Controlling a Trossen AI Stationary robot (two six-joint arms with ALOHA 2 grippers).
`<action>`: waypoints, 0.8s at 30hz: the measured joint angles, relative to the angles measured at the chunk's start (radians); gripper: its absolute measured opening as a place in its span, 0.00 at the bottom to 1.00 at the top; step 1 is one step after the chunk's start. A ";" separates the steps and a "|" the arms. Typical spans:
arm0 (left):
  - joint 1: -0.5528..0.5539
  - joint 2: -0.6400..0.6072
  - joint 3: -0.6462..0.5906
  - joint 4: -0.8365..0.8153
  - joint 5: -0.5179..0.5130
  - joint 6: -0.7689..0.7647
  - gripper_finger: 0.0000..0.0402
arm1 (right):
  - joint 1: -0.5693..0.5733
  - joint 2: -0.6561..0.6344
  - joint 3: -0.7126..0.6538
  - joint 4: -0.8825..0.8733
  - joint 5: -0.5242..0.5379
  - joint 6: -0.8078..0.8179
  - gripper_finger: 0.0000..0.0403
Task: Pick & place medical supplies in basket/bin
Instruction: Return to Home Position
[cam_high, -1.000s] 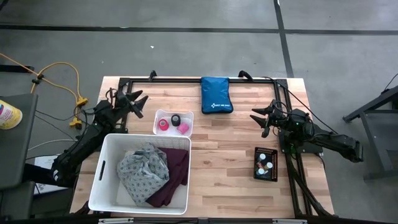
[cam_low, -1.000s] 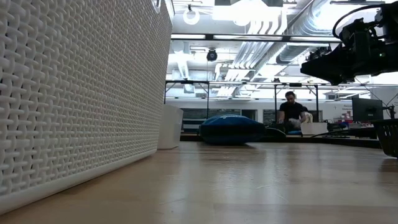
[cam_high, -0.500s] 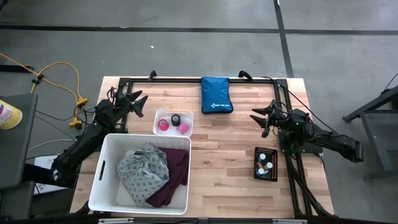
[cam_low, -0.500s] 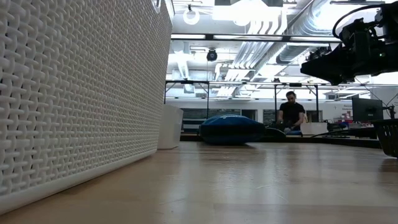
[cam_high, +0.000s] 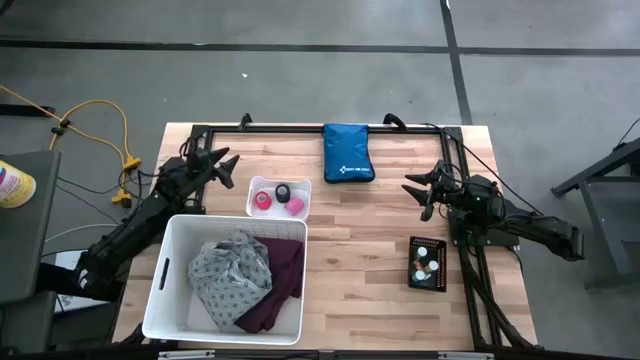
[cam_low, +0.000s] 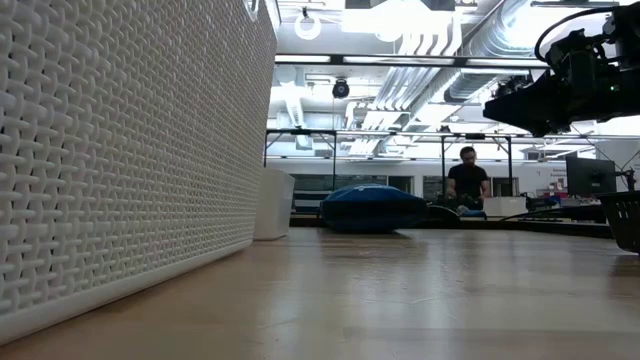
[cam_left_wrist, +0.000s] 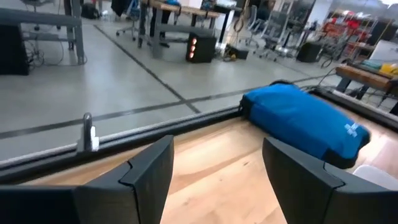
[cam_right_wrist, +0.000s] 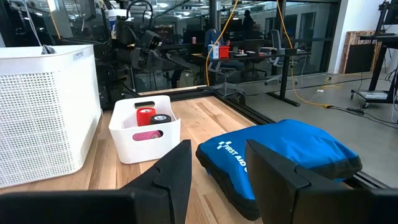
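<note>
Homing appears in hand: left gripper (cam_high: 225, 167), upper left, and right gripper (cam_high: 414, 196), centre right, both hang apart and empty, needing only retraction.

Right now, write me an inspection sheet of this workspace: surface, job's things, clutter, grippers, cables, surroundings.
Surface: wooden table, bare in the middle.
Job's things: grey-white patterned cloth and purple cloth lie in the white basket; tape rolls sit in the small white bin; vials sit in the black bin.
Clutter: blue pouch at the table's far edge.
Grippers: left gripper beside the small white bin, open, empty; right gripper above the table's right side, open, empty.
Cables: yellow cable on the floor left of the table.
Surroundings: a person at a desk far behind.
</note>
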 joint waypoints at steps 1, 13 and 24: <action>0.000 -0.003 -0.010 0.019 0.003 -0.006 0.59 | 0.000 0.000 0.000 0.000 0.000 0.000 0.34; 0.000 -0.027 -0.014 0.029 0.006 -0.010 0.59 | 0.000 0.000 0.000 0.000 0.000 0.000 0.34; -0.005 -0.037 -0.014 0.037 0.002 0.008 0.59 | 0.000 0.000 0.000 0.000 0.000 0.000 0.34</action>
